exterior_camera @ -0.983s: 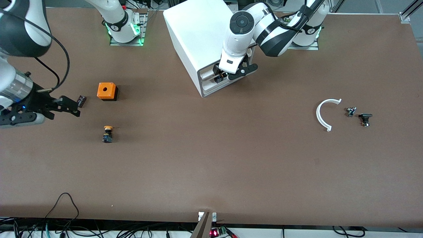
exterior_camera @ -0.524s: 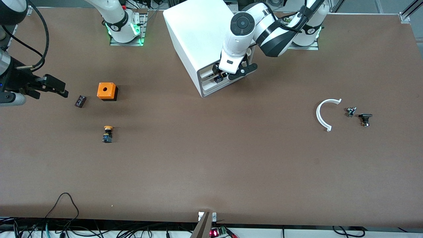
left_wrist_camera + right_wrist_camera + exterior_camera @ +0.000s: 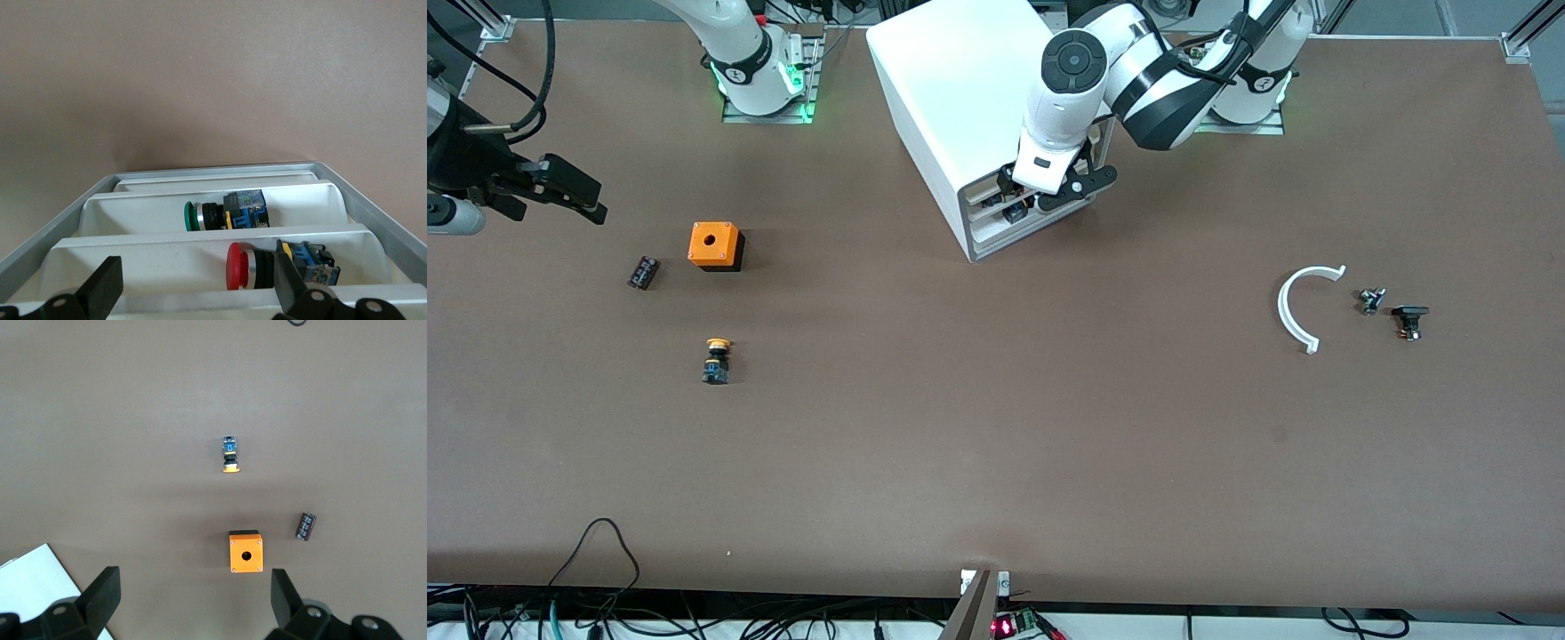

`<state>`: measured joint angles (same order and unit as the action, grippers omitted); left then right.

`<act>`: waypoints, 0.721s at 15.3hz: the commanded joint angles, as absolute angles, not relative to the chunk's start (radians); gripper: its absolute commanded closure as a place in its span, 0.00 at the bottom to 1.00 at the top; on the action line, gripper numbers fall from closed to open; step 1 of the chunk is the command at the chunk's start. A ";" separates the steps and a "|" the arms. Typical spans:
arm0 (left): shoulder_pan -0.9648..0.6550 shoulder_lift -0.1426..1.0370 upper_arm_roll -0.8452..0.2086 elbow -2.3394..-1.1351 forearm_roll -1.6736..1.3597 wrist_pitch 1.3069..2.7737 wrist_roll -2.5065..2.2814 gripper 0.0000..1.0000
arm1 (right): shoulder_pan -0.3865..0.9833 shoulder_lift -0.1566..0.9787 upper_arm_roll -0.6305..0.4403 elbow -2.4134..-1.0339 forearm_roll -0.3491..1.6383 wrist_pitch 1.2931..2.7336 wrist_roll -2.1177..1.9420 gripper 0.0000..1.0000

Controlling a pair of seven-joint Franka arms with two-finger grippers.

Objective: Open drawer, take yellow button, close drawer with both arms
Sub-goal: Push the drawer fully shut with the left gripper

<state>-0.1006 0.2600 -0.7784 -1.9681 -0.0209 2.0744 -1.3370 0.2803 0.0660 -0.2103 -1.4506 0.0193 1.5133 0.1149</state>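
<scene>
The left gripper [image 3: 1040, 191] is sitting right at the open drawer [image 3: 996, 213] of the white cabinet [image 3: 960, 98], fingers spread wide with nothing between them. In the left wrist view the tray is out, with a green-capped button [image 3: 223, 215] in one compartment and a red-capped button [image 3: 280, 265] in the next, both lying on their sides.

The right gripper [image 3: 560, 191] is hanging over the table [image 3: 996, 462] at the right arm's end, jaws wide apart and empty too.

And the button [image 3: 716, 360] with the orange-yellow cap is already out on the table, nearer the front camera than the orange box [image 3: 715, 245], with a small dark part [image 3: 643, 271] lying beside that box. In the front view the button is sitting at roughly five o'clock from the right gripper, its long axis running twelve to six, cap at twelve, blue body at six.

So the right arm is clearly the nearer one to that button. The drawer is standing open, and closing it looks like the left arm's job, since that gripper is already at the drawer front.
</scene>
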 commanded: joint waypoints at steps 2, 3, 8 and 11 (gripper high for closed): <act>-0.091 0.265 -0.799 -1.912 -0.058 2.001 -1.327 0.00 | 0.273 0.069 -0.210 -1.447 0.006 1.511 0.100 0.00; -0.089 0.265 -0.799 -1.882 -0.058 1.959 -1.325 0.00 | 0.272 0.069 -0.212 -1.447 0.008 1.512 0.103 0.00; -0.022 0.265 -0.787 -1.734 -0.057 1.761 -1.134 0.00 | 0.273 0.077 -0.212 -1.433 0.006 1.513 0.117 0.00; 0.047 0.265 -0.785 -1.642 -0.043 1.659 -0.907 0.00 | 0.270 0.092 -0.212 -1.401 0.006 1.517 0.106 0.00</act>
<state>-0.0024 0.2574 -0.7787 -1.7127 -0.0228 1.7351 -1.0533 0.2748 0.0714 -0.2165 -1.4470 0.0184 1.5220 0.1125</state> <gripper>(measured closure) 0.000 0.000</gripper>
